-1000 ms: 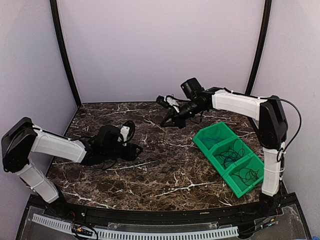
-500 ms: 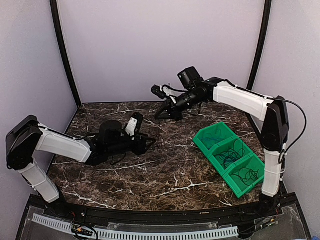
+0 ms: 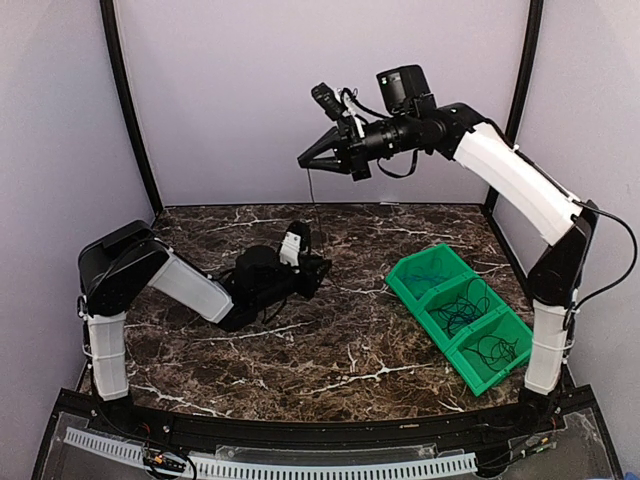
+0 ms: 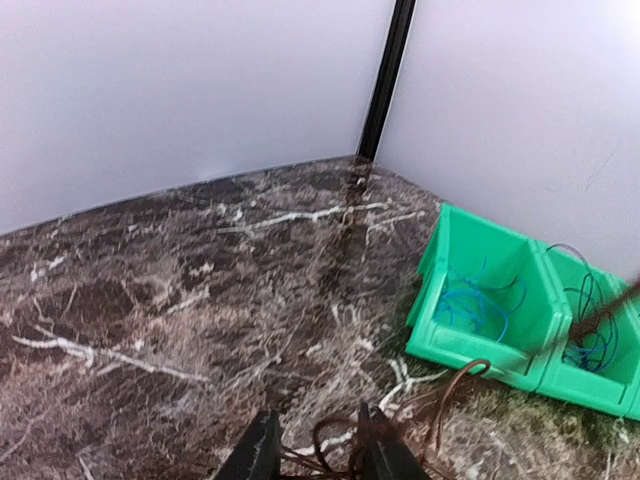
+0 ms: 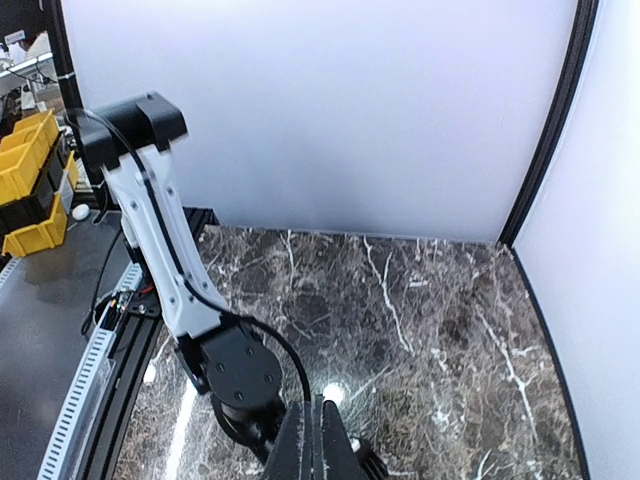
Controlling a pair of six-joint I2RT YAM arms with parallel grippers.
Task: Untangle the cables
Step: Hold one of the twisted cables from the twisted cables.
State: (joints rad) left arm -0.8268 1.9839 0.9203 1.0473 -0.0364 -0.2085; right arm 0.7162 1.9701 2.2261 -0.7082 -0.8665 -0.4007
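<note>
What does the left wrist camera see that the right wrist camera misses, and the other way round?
Only the left wrist view shows the green bins, a blue cable coiled in the nearest one, and a dark cable looping in the air at the left gripper's fingers. Only the right wrist view shows the left arm and yellow bins beyond the table's edge. Both show the marble table, the pale walls and a black corner post.

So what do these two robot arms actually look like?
Both the left arm and right arm have white tubular links, chunky black joints and black wrists ending in tapered black jaws. A thin black cable loops outside the right arm; a boxy black camera tops its wrist.
</note>
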